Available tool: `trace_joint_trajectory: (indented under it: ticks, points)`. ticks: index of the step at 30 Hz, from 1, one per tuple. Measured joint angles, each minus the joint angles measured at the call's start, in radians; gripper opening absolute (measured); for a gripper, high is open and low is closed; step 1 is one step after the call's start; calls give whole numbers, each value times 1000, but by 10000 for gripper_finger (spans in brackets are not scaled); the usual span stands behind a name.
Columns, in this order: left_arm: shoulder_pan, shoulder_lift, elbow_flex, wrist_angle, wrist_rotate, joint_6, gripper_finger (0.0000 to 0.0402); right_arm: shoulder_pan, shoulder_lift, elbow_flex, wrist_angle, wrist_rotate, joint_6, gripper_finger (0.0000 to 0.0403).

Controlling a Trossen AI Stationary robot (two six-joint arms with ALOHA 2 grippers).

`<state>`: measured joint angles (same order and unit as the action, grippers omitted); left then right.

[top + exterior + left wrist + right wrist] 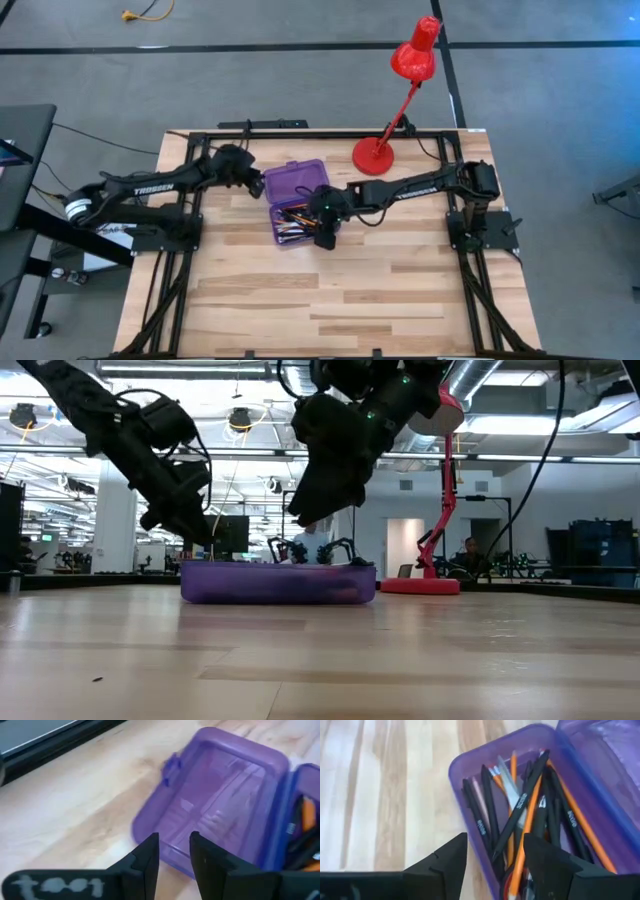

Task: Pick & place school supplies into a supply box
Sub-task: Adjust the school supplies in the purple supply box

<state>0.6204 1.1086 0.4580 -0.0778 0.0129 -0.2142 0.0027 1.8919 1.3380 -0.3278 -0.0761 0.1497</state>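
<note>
On the wooden table point(330, 300), supply box point(297, 205) lies under right gripper point(325, 238) jaws.

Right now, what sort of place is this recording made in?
Probably a large open robotics lab: a wooden table framed with black rails, more robot rigs behind it, a seated person, exposed ceiling ducts.

Grey floor point(300, 80) surrounding a pale wood surface point(330, 300); ceiling lights point(560, 425) shining over a red lamp point(400, 90).
</note>
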Motion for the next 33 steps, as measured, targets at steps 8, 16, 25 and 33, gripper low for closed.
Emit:
trace_joint_trajectory:
  ticks: [8,16,25,33]
  points:
    - [102,219,17,144,122,30,94,24,8,0,29,26,22,164]
    - [93,409,137,210,142,75,94,24,11,0,21,26,65,153]
    - [91,504,264,62,95,207,94,33,11,0,3,26,82,146]
    - [57,526,272,-28,87,211,93,34,11,0,-94,25,79,135]
